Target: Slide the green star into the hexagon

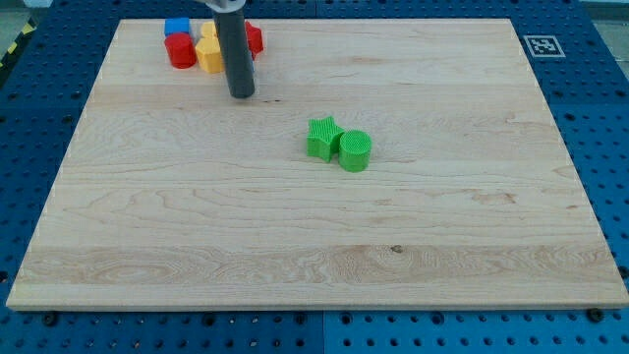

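Note:
A green star point(320, 138) lies near the middle of the wooden board point(314, 246). A green round block point(355, 150) touches its right side. A cluster sits at the view's top left: a blue block point(177, 27), a red block point(180, 51), a yellow block point(209, 53) and another red block point(254, 38), partly hidden by the rod. Which one is the hexagon I cannot tell. My tip point(241, 94) rests just below the cluster, up and to the left of the green star, well apart from it.
The board lies on a blue perforated table point(600, 118). A black-and-white marker tag point(542, 45) sits off the board's top right corner.

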{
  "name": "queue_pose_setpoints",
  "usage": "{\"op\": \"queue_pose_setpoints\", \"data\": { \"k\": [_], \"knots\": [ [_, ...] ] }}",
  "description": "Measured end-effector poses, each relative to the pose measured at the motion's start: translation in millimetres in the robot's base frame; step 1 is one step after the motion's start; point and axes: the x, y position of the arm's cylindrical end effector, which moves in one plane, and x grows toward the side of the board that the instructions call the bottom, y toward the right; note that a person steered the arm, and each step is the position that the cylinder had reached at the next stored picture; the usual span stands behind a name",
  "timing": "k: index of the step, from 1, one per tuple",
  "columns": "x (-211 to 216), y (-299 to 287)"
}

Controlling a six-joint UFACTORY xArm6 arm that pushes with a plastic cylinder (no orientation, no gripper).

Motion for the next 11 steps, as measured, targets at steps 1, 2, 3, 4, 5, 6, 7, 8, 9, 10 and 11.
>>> {"op": "queue_pose_setpoints", "data": {
  "k": [1, 2, 3, 4, 5, 6, 7, 8, 9, 10, 11],
  "knots": [
    [-25, -7],
    [-27, -6],
    [-26, -4],
    [-26, -1],
    [-26, -1],
    [-24, -1],
    [-1, 8],
    [5, 46],
    [5, 115],
    [7, 193],
    [53, 225]
  ]
}}
